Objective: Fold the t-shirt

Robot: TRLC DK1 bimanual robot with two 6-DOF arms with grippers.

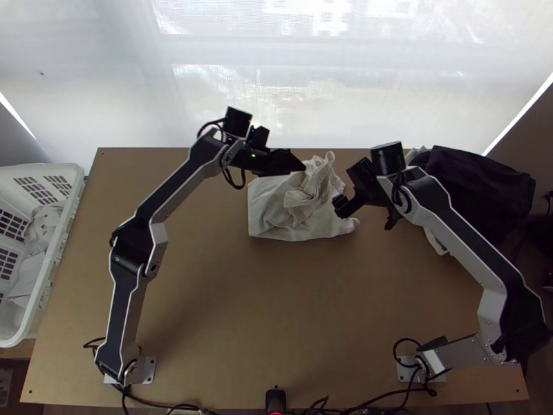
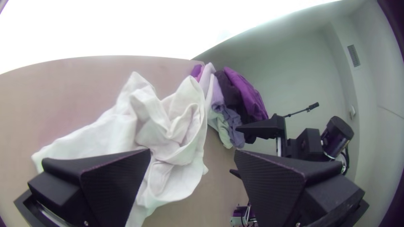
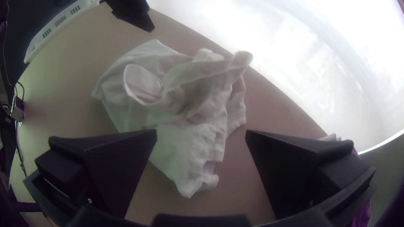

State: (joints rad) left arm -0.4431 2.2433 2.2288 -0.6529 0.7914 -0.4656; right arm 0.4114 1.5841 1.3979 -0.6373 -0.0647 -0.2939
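The white t-shirt [image 1: 276, 211] lies bunched near the table's far edge, its upper part crumpled into a raised heap and its near part flatter. My left gripper [image 1: 301, 166] is over its far left part; in the left wrist view the fingers of my left gripper [image 2: 192, 155] stand wide open, with the t-shirt [image 2: 168, 138] beyond them. Over the right part of the cloth is my right gripper [image 1: 363, 213]. In the right wrist view my right gripper [image 3: 201, 136] is open too, holding nothing, and the t-shirt [image 3: 181, 143] lies beyond its fingers.
A white basket [image 1: 59, 242] with pale cloths stands at the table's left side. Dark and light clothes [image 1: 477, 187] are piled at the far right, behind the right arm. Cables run along the near edge. Bare tabletop [image 1: 276, 304] stretches in front of the t-shirt.
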